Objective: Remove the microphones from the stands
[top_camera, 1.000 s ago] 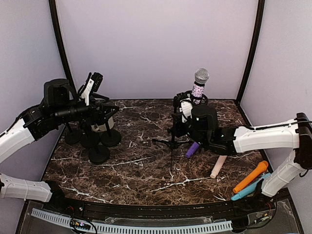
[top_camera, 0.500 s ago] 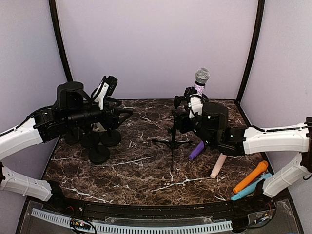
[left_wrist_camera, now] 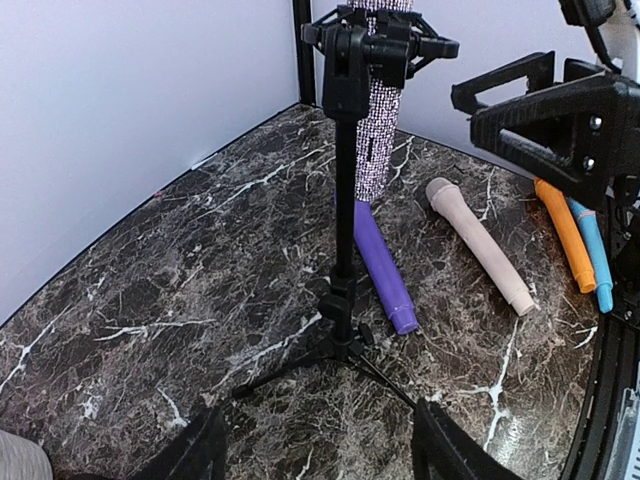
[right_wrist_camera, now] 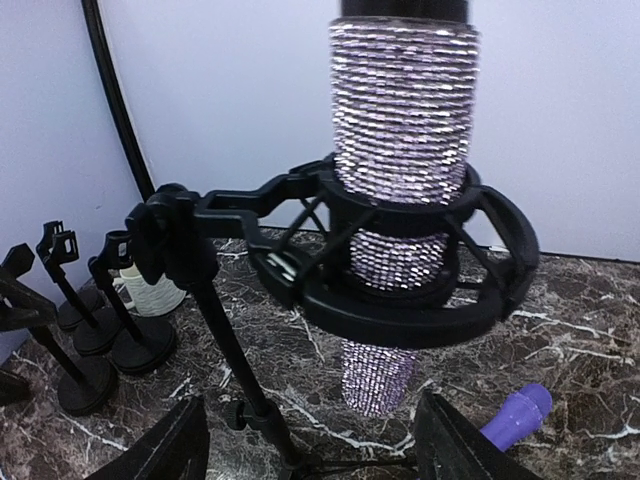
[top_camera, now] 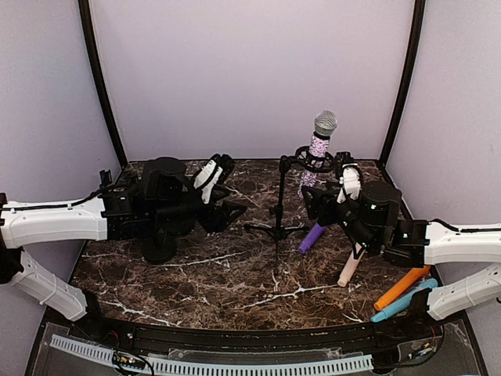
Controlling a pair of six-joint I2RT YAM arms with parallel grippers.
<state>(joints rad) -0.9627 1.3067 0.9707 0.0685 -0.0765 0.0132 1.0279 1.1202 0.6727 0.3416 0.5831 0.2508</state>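
Note:
The microphone (top_camera: 317, 147) has a glittery lilac body and a silver mesh head. It stands upright in the black ring mount (top_camera: 315, 162) of a black tripod stand (top_camera: 280, 200) at mid-table. In the right wrist view the microphone (right_wrist_camera: 400, 130) and ring (right_wrist_camera: 400, 290) loom just ahead of my right gripper (right_wrist_camera: 315, 445), which is open and grips nothing. From above, the right gripper (top_camera: 313, 200) sits just right of the stand. My left gripper (top_camera: 229, 210) is open to the stand's left, facing its post (left_wrist_camera: 345, 200), with only table between its fingertips (left_wrist_camera: 205, 450).
A purple microphone (top_camera: 310, 237) and a beige one (top_camera: 350, 268) lie right of the stand. Orange (top_camera: 402, 283) and blue (top_camera: 399, 304) ones lie near the front right edge. Several small round-based black stands (right_wrist_camera: 95, 340) cluster at the left.
My left arm has swung right, from the small stands towards the tripod stand. My right gripper has opened and drawn back to the right of the stand.

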